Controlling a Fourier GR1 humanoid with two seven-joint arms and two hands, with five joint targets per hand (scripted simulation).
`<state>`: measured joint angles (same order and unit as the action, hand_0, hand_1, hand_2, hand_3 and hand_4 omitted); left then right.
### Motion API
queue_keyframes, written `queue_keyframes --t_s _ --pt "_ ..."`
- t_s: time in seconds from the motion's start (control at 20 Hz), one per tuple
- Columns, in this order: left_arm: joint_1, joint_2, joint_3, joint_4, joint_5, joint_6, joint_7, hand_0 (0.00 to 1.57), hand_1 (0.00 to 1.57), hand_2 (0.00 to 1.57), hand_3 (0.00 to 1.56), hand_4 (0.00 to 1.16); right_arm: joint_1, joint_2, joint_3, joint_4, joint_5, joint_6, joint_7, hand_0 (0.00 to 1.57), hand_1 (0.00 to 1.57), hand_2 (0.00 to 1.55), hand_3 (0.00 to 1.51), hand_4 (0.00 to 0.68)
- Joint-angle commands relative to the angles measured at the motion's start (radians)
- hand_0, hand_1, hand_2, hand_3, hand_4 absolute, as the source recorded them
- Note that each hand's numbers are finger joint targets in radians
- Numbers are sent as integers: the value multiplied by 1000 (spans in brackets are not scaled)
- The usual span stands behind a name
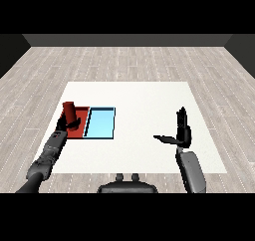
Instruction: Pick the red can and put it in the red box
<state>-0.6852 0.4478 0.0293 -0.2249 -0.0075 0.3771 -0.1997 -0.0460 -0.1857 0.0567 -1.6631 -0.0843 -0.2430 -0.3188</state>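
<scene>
Left hand (71, 124): curled round red can (68, 109), upright, over red tray (79, 130) at table's (139, 93) left edge.
Right hand (182, 130): fingers straight, holds nothing, well apart toward right edge.
Next: lower and release, looks nearly done.

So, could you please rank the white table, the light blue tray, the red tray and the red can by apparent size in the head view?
1. White table, by far the largest.
2. Light blue tray and red tray: they look alike, but the can and left hand hide part of the red one, so I won't rank them.
3. Red can, the smallest.
</scene>
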Motion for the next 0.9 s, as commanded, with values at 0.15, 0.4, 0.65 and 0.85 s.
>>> queue_keyframes --t_s 0.15,0.4,0.65,0.85 --pt "-47 15 -78 133 -93 -181 22 0 0 0 0 427 -4 11 5 15 18 -5 -16 0 0 0 0 0" --pt "-96 73 -89 174 -127 -133 79 0 0 0 0 0 -56 20 -4 57 16 7 -23 0 0 0 0 0" --pt "-71 85 30 113 -15 -107 -22 0 0 0 0 0 46 18 -1 -34 -7 40 -57 0 0 0 0 0" --pt "-85 75 187 -59 144 -81 -285 0 0 0 0 0 -9 24 -15 7 -29 44 -40 0 0 0 0 0"
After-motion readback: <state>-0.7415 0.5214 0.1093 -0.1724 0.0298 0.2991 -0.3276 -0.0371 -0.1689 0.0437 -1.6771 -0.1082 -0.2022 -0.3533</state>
